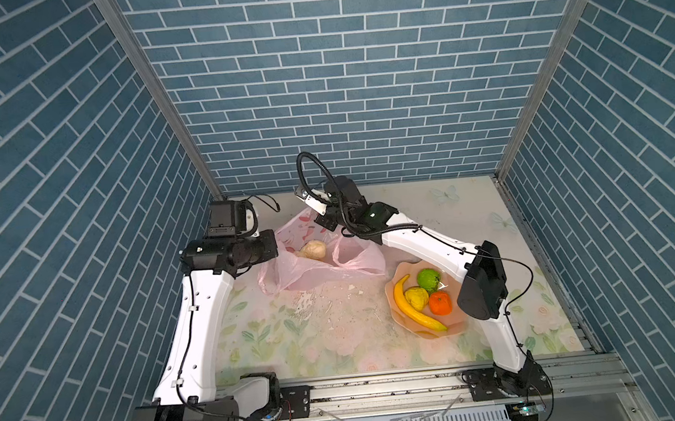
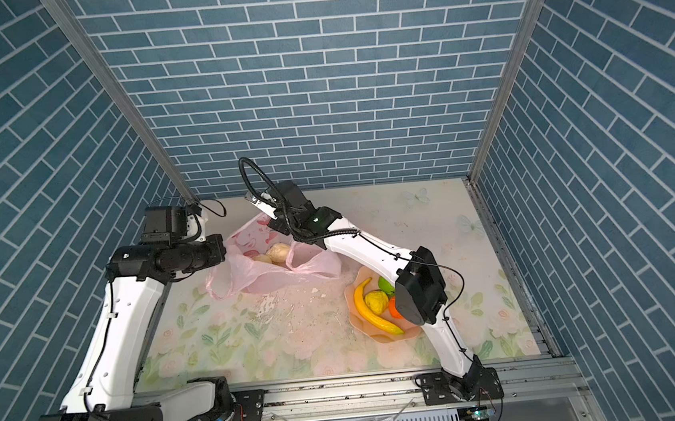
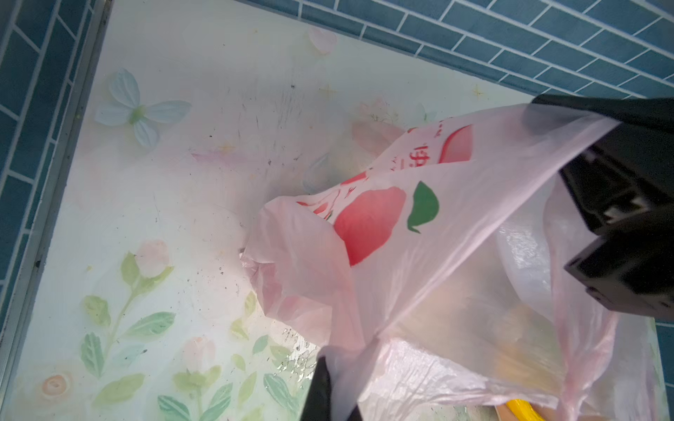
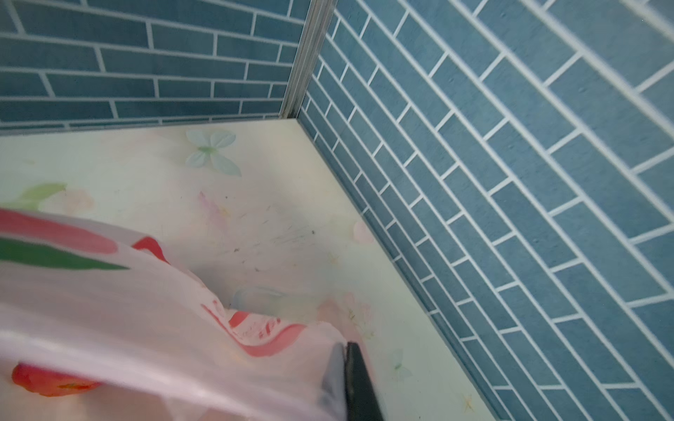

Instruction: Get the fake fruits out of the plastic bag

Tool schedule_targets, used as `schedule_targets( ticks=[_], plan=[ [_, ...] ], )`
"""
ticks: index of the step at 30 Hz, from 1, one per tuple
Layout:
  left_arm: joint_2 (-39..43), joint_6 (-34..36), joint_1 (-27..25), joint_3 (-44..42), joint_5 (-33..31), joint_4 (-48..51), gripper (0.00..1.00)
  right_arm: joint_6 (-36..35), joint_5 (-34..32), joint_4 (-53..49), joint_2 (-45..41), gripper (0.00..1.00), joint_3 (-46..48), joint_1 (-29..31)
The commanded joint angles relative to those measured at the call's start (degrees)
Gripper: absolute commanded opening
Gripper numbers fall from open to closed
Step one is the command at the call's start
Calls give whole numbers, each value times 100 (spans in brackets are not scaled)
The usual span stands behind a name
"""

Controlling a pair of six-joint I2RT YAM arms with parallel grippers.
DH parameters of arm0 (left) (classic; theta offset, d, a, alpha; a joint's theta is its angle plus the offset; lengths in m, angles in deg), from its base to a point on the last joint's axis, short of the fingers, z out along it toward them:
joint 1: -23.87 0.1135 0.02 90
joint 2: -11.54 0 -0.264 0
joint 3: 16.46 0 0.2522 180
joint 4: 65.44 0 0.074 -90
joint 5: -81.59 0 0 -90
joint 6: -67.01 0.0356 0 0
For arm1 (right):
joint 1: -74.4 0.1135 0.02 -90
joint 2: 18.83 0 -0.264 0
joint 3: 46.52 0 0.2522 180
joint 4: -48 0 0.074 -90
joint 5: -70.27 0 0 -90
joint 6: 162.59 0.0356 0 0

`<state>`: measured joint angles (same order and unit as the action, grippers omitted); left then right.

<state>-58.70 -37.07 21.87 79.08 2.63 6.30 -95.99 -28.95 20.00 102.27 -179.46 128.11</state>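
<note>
Near right: bowl (image 1: 459,327) with banana (image 1: 415,309), three more fruits | far left: pink bag (image 1: 316,273), cream fruit (image 1: 313,250) inside | left claw (image 3: 328,379), right claw (image 4: 344,350) both clenched on bag film | best: lift evenly, keep mouth wide.

1. Teal-blue walls (image 1: 357,72) with a white-lined brick pattern are enclosing the back and both sides;
2. silver metal corner posts (image 1: 160,98) are standing where they are meeting;
3. a pale tabletop covering (image 1: 297,340) printed with leaves, roses and light-blue butterflies (image 3: 136,113) is lying flat, showing a scuffed worn patch (image 1: 304,302);
4. a grey metal rail (image 1: 385,388) is bordering its near edge.
</note>
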Motion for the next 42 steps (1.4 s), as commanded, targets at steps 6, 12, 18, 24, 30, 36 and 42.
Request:
schedule_targets(
  ticks=[6,12,18,24,30,36,42],
  plan=[
    [-1162,178,491,1125,305,-49,0,36,-127,108,410,0,-986,-218],
    [-1963,218,579,2067,597,88,0,46,-69,-211,1171,0,-2136,-360],
    [-1499,187,578,1576,705,135,0,176,13,-108,541,0,-1067,-334],
    [-399,-12,582,-73,947,214,0,265,230,-80,-728,0,903,-33],
    [661,-449,569,-1556,912,321,0,1005,210,-332,-1568,0,2322,312],
    [1571,-823,554,-2341,705,531,0,1644,133,-470,-2066,0,3238,434],
    [2013,-1113,516,-2943,588,454,0,1879,280,-940,-2155,10,3277,430]
  ],
)
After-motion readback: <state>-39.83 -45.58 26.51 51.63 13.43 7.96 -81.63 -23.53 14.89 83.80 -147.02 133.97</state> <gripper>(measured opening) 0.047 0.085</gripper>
